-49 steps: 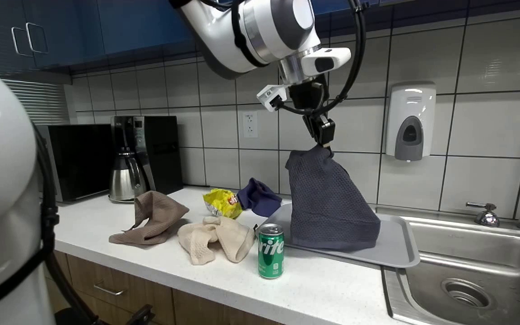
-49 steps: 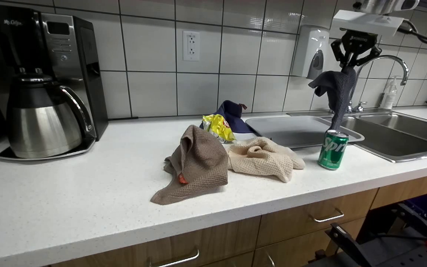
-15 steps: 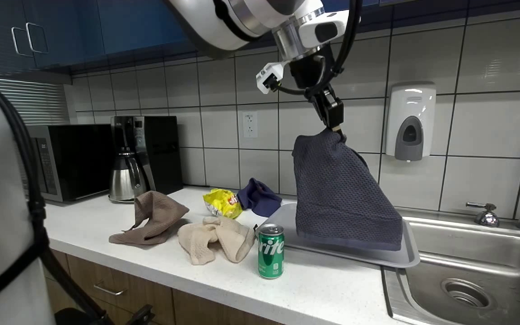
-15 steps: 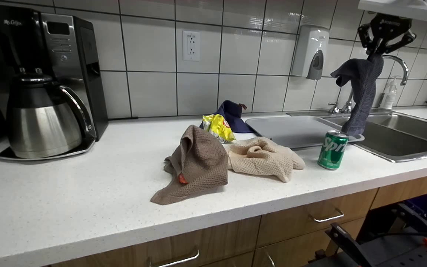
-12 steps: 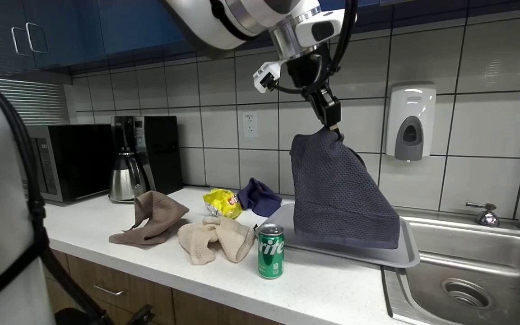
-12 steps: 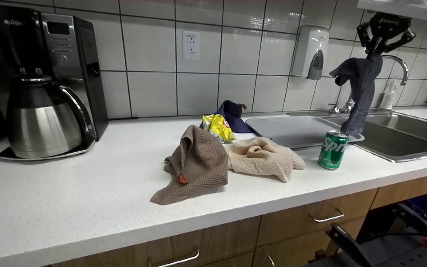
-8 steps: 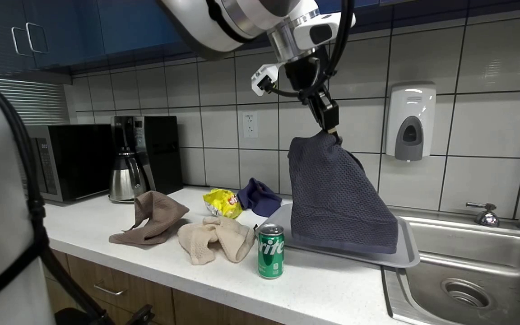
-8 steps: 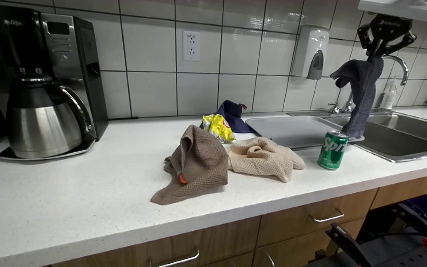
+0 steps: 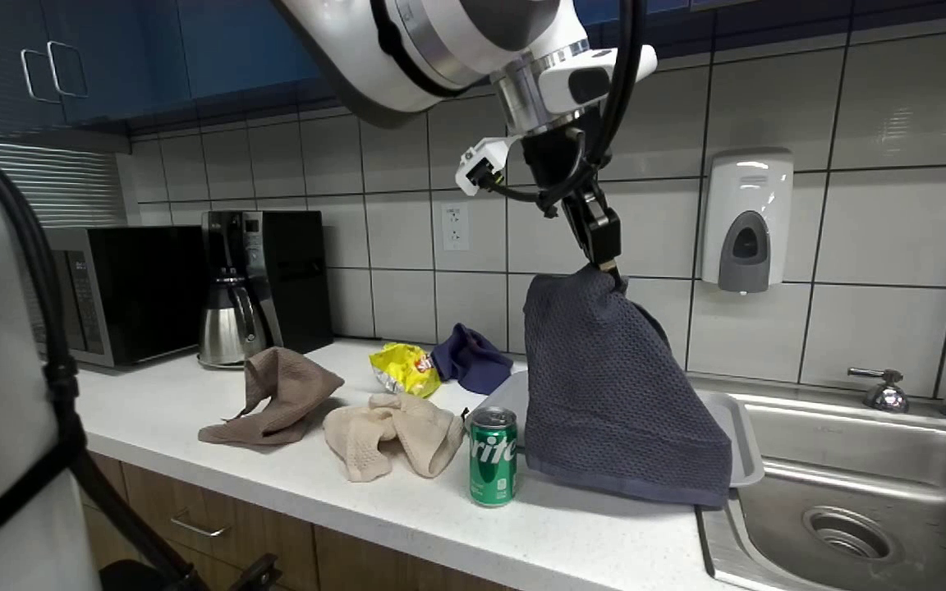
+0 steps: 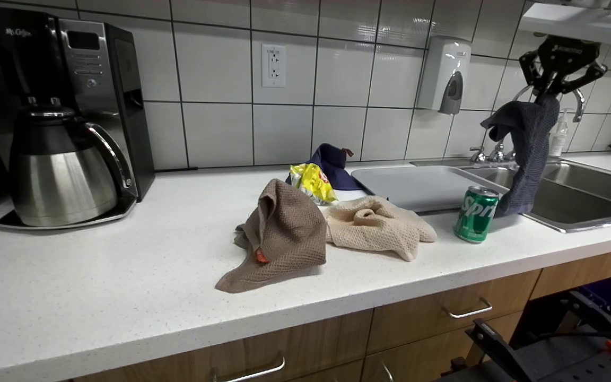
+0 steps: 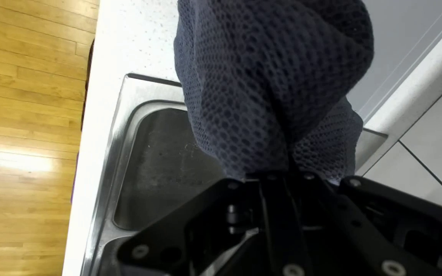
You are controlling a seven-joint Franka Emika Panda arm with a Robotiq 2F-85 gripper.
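My gripper (image 9: 611, 267) is shut on the top of a dark grey-blue waffle towel (image 9: 613, 394). The towel hangs down in front of the grey tray (image 9: 746, 447), hiding much of it in that exterior view. In an exterior view the gripper (image 10: 548, 94) is high up, and the towel (image 10: 531, 154) hangs behind and right of a green Sprite can (image 10: 476, 215). I cannot tell whether its lower edge touches the counter. In the wrist view the towel (image 11: 251, 88) bunches out from the closed fingers (image 11: 282, 176) and covers the upper middle.
A beige cloth (image 9: 395, 431), a brown cloth (image 9: 284, 398), a yellow snack bag (image 9: 405, 369) and a navy cloth (image 9: 470, 359) lie on the white counter (image 10: 151, 276). A steel sink (image 9: 842, 460) adjoins the tray. A coffee maker (image 10: 72, 132) stands at the far end; a soap dispenser (image 9: 746, 222) hangs on the wall.
The gripper first rose and moved toward the sink with the towel. In the last half second it has lowered; the towel's bottom has come past the tray's front edge. Other things have not moved.
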